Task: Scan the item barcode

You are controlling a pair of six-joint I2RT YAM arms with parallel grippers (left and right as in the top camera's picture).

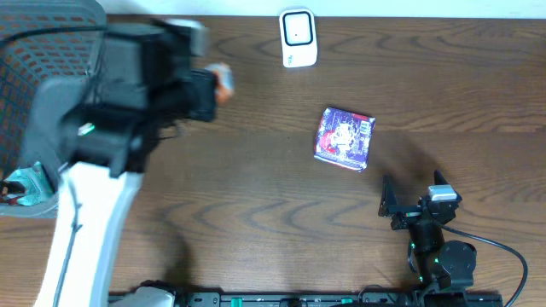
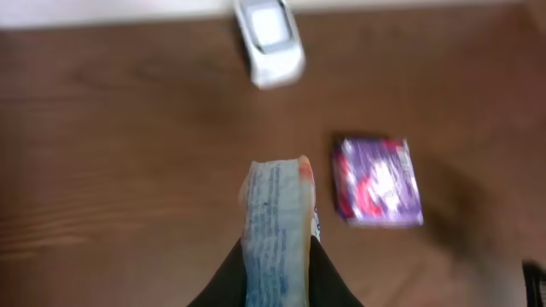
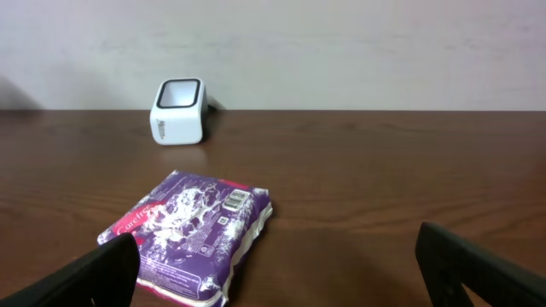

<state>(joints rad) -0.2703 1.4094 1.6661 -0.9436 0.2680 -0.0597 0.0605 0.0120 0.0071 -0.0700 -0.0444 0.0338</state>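
1. While the left claw [image 2: 275, 277] hangs above the left half of the bench, we see it clamped shut on a slim pale packet with blue print and an orange end [image 2: 275, 223]. Its dark fingers [image 2: 220, 286] press the packet's two sides.
2. We find that packet lifted off the brown wooden bench [image 1: 256, 213], with its orange end pointing toward the far edge. From overhead it sits left of the scanner and apart from it.
3. We see the small white box-shaped scanner with a dark-framed window [image 1: 299, 37] standing close to the far edge, near its middle.
4. We note a flat purple packet with white and red artwork [image 1: 345, 137] lying about midway between the far and near edges, right of centre and well apart from the scanner. A small barcode label shows on its upper face in the right wrist view.
5. We see the right claw [image 1: 413, 198] close to the near edge, toward the right corner. Its jaws are spread wide and hold nothing, and the purple packet lies ahead of it, untouched.
6. We make out a dark mesh basket [image 1: 26, 60] at the far left corner, partly hidden by the left arm.
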